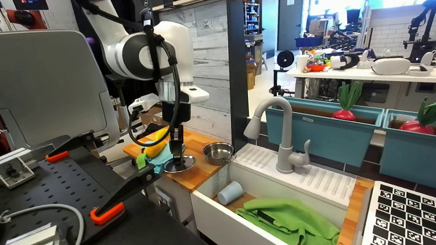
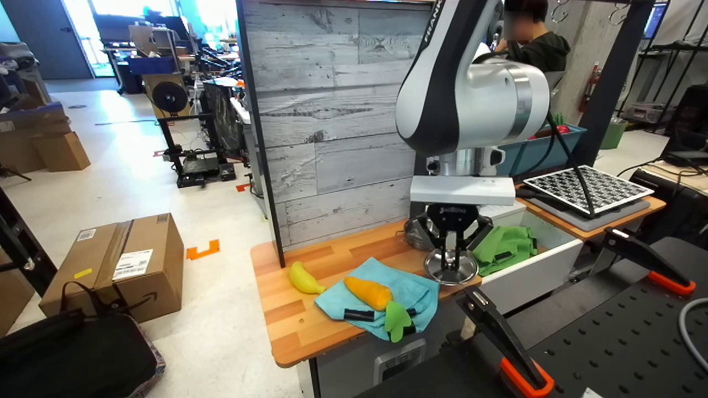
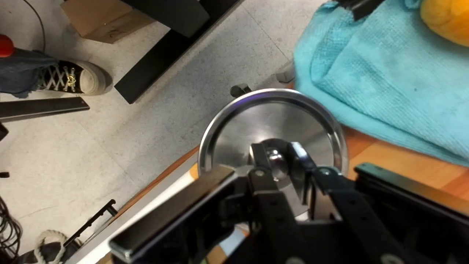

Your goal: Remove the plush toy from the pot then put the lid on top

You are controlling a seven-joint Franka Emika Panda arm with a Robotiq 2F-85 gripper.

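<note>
Although its upper part runs out of frame, the jointed white-and-black robot arm (image 2: pixel 500 105) shows lettering that begins FRANK; it slants down from above, bends at a thick white joint, and ends in a black metal claw (image 2: pixel 450 264), marked ROBOTIQ, that points straight down. Below the claw spreads the butcher-block wooden desk (image 2: pixel 301 331). Well apart, on the floor, a brown cardboard box (image 2: pixel 94 243) carries the curved Amazon arrow (image 2: pixel 134 302) and a white paper label (image 2: pixel 133 264) whose print is too small to read. Across the desk's front edge lies a rumpled turquoise cloth towel (image 2: pixel 370 269). A round steel pot (image 1: pixel 214 161) stands on the desk, and near it, apart, is the round polished-metal lid (image 3: pixel 273 117); the lid does not touch the wood. An orange plush carrot (image 2: pixel 365 291) with green felt leaves (image 2: pixel 396 321) lies on the towel, while a curved yellow plush banana (image 2: pixel 302 278) rests just beside it, on bare wood. Smallest, the lid's silver knob (image 3: pixel 277 163) is pinched between the claw's two fingers.
</note>
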